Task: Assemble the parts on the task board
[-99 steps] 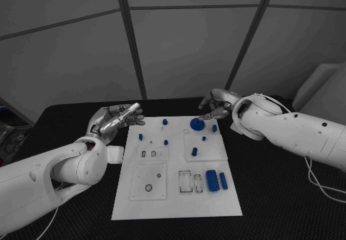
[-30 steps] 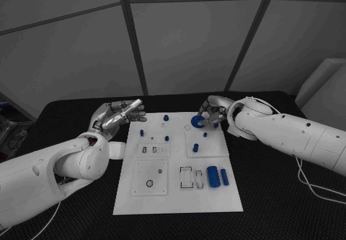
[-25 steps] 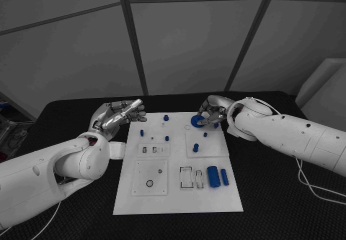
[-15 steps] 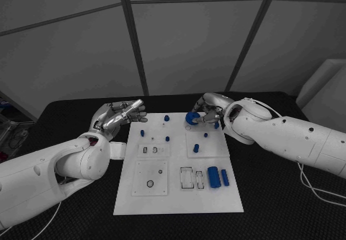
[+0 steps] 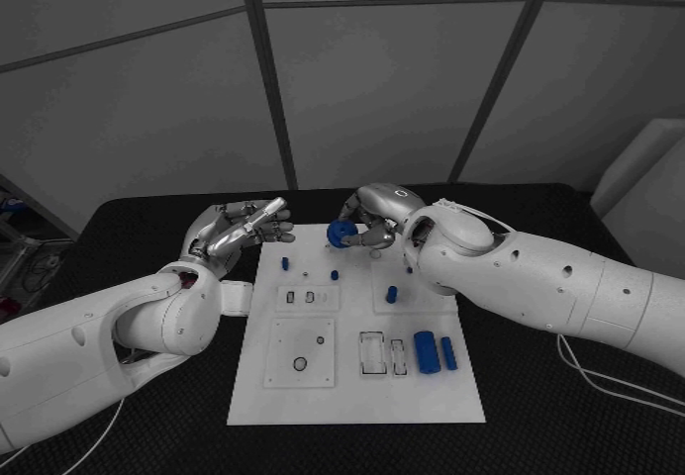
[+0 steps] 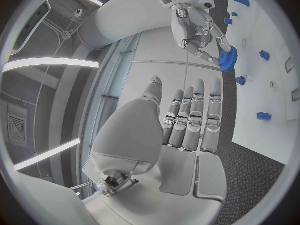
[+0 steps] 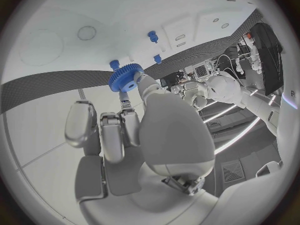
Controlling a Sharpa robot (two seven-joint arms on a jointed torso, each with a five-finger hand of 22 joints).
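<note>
My right hand [image 5: 368, 216] hovers over the far end of the white task board [image 5: 349, 391] and pinches a blue gear [image 5: 340, 234] at its fingertips. In the right wrist view the gear [image 7: 125, 78] hangs just beside a small blue peg [image 7: 114, 64] that stands on the board. My left hand [image 5: 238, 233] is raised off the board's far left corner, fingers straight, holding nothing; its fingertips point toward the gear [image 6: 228, 60]. More blue pegs [image 5: 284, 263] [image 5: 335, 275] [image 5: 393, 294] stand on the board.
Two blue cylinders [image 5: 424, 351] [image 5: 448, 354] lie on the board's right side, next to rectangular slots [image 5: 371, 356]. A clear plate with a ring [image 5: 300, 363] sits at the near left. Black table [image 5: 571, 416] surrounds the board.
My right hand has picked the gear up from the board's far right part and carried it left to the far middle. The left hand has stayed still.
</note>
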